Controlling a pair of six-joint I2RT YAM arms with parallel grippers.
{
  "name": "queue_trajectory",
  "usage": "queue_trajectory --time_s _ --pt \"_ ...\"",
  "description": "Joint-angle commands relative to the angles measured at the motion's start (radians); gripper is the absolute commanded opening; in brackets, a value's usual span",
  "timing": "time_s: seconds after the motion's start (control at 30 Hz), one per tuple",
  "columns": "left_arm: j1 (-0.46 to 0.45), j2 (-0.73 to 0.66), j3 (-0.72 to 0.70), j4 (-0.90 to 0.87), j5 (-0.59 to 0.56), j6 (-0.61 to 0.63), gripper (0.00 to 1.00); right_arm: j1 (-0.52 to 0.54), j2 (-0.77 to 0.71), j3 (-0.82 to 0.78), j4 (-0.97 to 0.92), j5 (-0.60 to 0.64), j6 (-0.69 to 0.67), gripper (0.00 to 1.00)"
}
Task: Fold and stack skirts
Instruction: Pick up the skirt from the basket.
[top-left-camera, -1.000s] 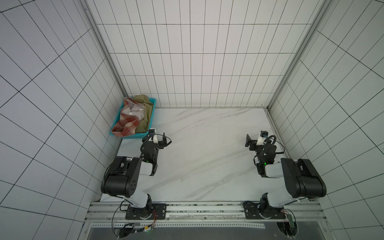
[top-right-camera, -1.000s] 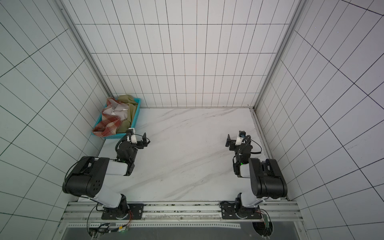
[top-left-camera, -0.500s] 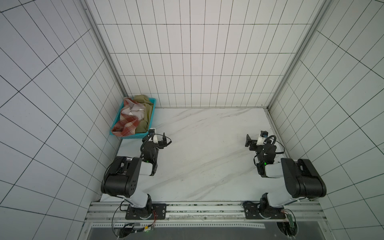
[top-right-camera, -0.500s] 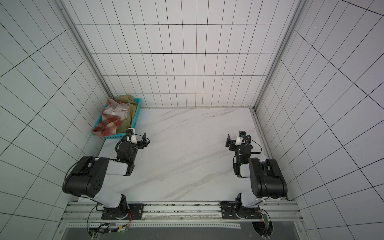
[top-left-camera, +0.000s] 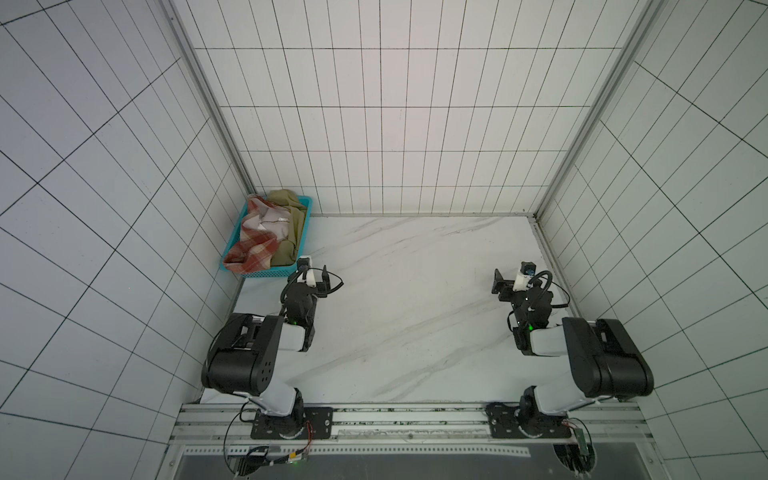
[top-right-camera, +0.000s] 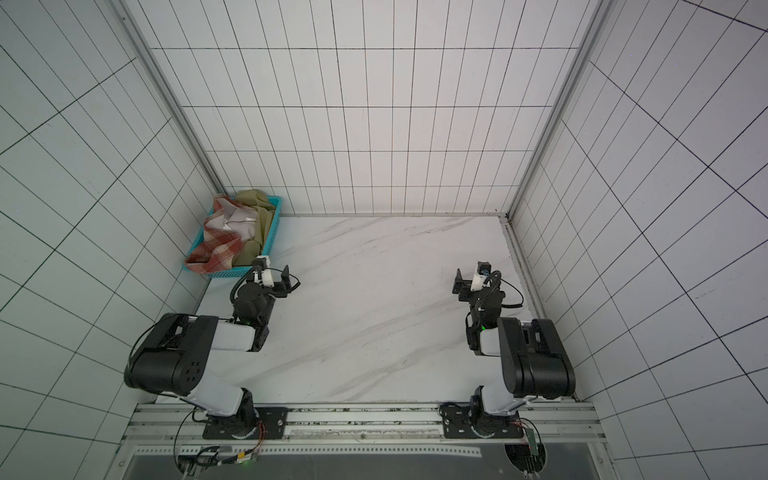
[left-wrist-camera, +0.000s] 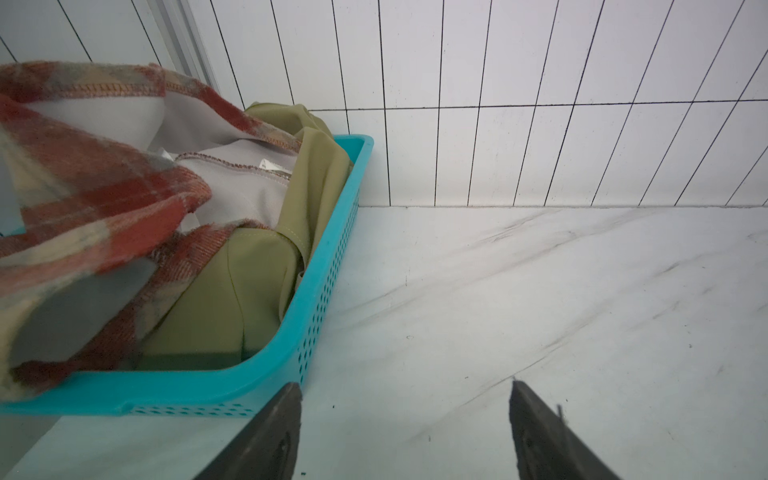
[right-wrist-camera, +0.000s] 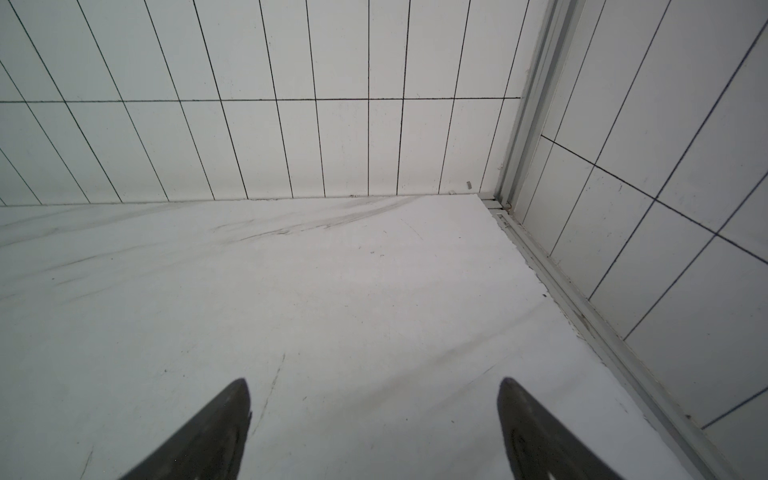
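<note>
Two skirts lie crumpled in a teal basket (top-left-camera: 266, 273) at the table's far left corner. The red-rust and cream plaid skirt (top-left-camera: 253, 245) (left-wrist-camera: 91, 199) shows its pale lining and drapes over the basket's near left rim. The olive-khaki skirt (top-left-camera: 291, 232) (left-wrist-camera: 232, 299) lies beside and partly under it. My left gripper (top-left-camera: 314, 277) (left-wrist-camera: 405, 384) hovers just off the basket's near right corner, open and empty over bare marble. My right gripper (top-left-camera: 512, 282) (right-wrist-camera: 372, 380) stands open and empty near the table's right edge.
The white marble table (top-left-camera: 415, 299) is walled by tiles at the back and both sides. A metal rail (right-wrist-camera: 582, 316) runs along its right edge. Both arm bases sit on the front rail (top-left-camera: 407, 419).
The left jaws have drawn a little closer together. Both arms stay where they were, and the skirts have not moved.
</note>
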Motion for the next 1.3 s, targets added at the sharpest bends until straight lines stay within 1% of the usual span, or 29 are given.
queue_trajectory --time_s 0.0,0.03,0.07,0.1,0.13,0.17,0.27,0.3,0.37,0.43,0.5,0.6,0.73,0.8,0.9,1.03,1.13,1.27 --pt "0.000 -0.151 0.031 -0.163 -0.017 -0.003 0.74 0.066 -0.092 0.068 -0.186 0.073 -0.046 0.87" --pt "0.000 -0.211 0.055 -0.255 -0.036 -0.024 0.73 0.099 -0.108 0.121 -0.277 0.073 -0.046 0.87" --pt "-0.001 -0.264 0.081 -0.342 -0.078 -0.095 0.72 0.130 -0.121 0.160 -0.326 0.073 -0.046 0.87" --pt "0.003 -0.299 0.104 -0.396 -0.090 -0.142 0.72 0.147 -0.133 0.180 -0.340 0.188 -0.049 0.81" --pt "0.004 -0.325 0.125 -0.433 -0.081 -0.165 0.72 0.156 -0.153 0.200 -0.374 0.178 -0.013 0.80" --pt "0.004 -0.339 0.148 -0.449 -0.060 -0.174 0.72 0.159 -0.173 0.222 -0.418 0.132 0.014 0.80" --pt "0.021 -0.343 0.296 -0.653 -0.077 -0.233 0.73 0.169 -0.205 0.280 -0.520 0.017 0.097 0.80" --pt "0.042 -0.330 0.334 -0.711 -0.060 -0.261 0.73 0.171 -0.210 0.292 -0.539 -0.019 0.126 0.80" --pt "0.135 -0.279 0.433 -0.801 0.070 -0.357 0.72 0.178 -0.211 0.300 -0.534 -0.083 0.178 0.80" --pt "0.223 -0.225 0.509 -0.861 0.156 -0.466 0.69 0.182 -0.193 0.315 -0.515 -0.128 0.223 0.80" --pt "0.308 -0.170 0.573 -0.903 0.228 -0.525 0.69 0.184 -0.160 0.361 -0.543 -0.168 0.254 0.80" --pt "0.388 -0.103 0.662 -0.973 0.288 -0.534 0.70 0.183 -0.093 0.420 -0.553 -0.228 0.273 0.80" --pt "0.432 -0.030 0.719 -1.017 0.280 -0.470 0.74 0.183 -0.025 0.479 -0.566 -0.283 0.289 0.80" --pt "0.450 0.012 0.732 -1.025 0.301 -0.460 0.75 0.183 0.002 0.503 -0.580 -0.316 0.294 0.80" --pt "0.461 0.067 0.756 -1.024 0.325 -0.451 0.76 0.183 0.019 0.510 -0.573 -0.347 0.298 0.80" --pt "0.461 0.145 0.825 -1.073 0.331 -0.426 0.76 0.183 0.032 0.522 -0.564 -0.355 0.296 0.80" --pt "0.461 0.192 0.871 -1.110 0.330 -0.410 0.73 0.183 0.044 0.537 -0.566 -0.356 0.295 0.80" --pt "0.457 0.230 0.906 -1.144 0.314 -0.387 0.73 0.183 0.055 0.544 -0.568 -0.367 0.303 0.80"
